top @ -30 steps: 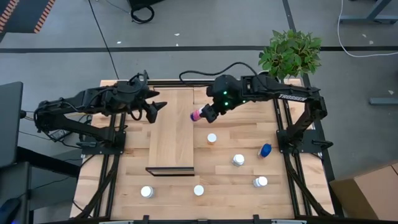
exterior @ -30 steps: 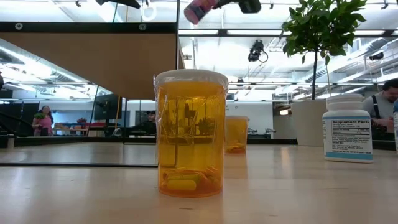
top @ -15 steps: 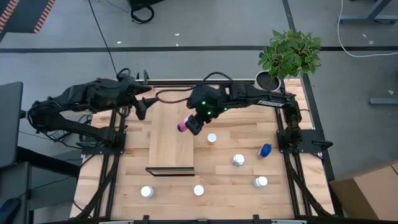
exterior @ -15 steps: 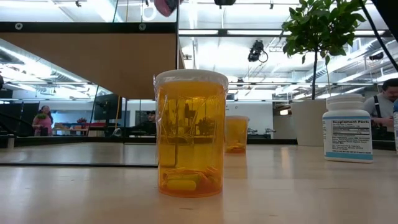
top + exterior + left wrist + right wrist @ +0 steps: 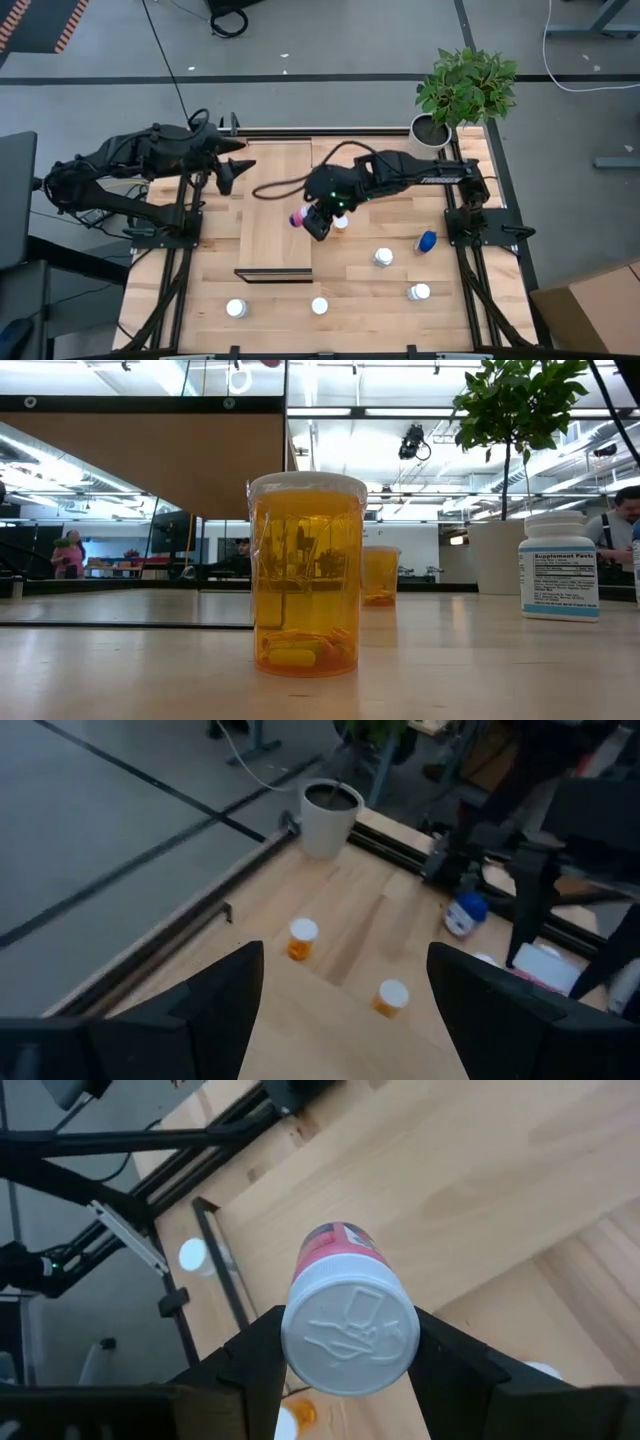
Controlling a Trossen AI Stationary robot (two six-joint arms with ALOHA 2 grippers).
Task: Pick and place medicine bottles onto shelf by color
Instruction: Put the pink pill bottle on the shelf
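Since the earlier frames the right arm has swung the pink bottle (image 5: 299,216) away from the back of the table and down along the shelf (image 5: 275,215), so it now hangs over the shelf's right edge, about midway along it; the left arm has pulled back a little toward the shelf's far left corner.

Left of the shelf, the left gripper (image 5: 226,176) waits above the table (image 5: 215,285) just off the shelf's back left corner, its two fingers (image 5: 200,1015) spread apart with nothing between them.

At the shelf's right edge, the right gripper (image 5: 312,219) has its fingers (image 5: 240,1370) pressed against the pink bottle, gripping it just below its white cap (image 5: 350,1332).

Right of the shelf, an orange bottle (image 5: 341,223) stands just beside the gripper. Farther right stand a white bottle (image 5: 384,257), a blue bottle (image 5: 427,241), and another white-capped bottle (image 5: 419,292). Off the shelf's near end stand two more white-capped bottles (image 5: 236,308) and (image 5: 319,305). A potted plant (image 5: 462,88) sits past the shelf's far right side, at the table corner.
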